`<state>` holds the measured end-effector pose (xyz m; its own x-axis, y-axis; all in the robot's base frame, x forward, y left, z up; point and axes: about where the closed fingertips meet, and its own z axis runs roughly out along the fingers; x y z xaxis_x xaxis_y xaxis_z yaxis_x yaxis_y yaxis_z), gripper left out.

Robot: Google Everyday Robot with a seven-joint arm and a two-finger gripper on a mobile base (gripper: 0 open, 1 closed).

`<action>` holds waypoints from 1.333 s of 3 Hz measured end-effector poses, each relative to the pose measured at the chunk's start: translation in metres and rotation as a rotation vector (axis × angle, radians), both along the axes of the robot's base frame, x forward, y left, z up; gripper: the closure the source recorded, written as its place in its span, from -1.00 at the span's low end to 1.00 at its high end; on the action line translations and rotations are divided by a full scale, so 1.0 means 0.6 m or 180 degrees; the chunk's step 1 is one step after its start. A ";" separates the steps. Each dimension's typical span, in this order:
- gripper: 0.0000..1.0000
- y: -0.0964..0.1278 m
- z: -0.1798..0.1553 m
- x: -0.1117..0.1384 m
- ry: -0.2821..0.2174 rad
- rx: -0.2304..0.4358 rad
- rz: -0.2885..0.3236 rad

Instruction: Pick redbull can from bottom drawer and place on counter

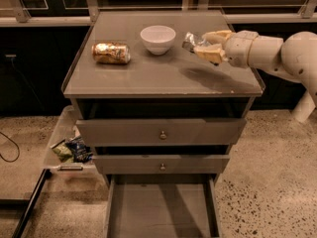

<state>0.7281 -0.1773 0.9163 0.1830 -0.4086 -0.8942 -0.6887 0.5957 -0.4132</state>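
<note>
A fat gold-orange metal can lay on its side at the left of the counter. To the right of it and a little farther stood a round white bowl, upright. Just right of the bowl was the gripper, closed around the redbull can. Below, two grey-brown drawers with small brass knobs were pulled out a little. On the speckled stone floor, left of the cabinet, a clear plastic bin held crumpled snack packets. A black cable lay far left.
</note>
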 end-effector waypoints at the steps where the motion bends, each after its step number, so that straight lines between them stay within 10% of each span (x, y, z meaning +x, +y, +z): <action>1: 1.00 -0.020 -0.006 0.017 0.0142 -0.0029 -0.0108; 4: 1.00 -0.021 -0.063 0.038 0.0682 -0.0045 0.0065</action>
<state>0.7508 -0.1900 0.8784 -0.0024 -0.4195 -0.9078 -0.7736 0.5760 -0.2641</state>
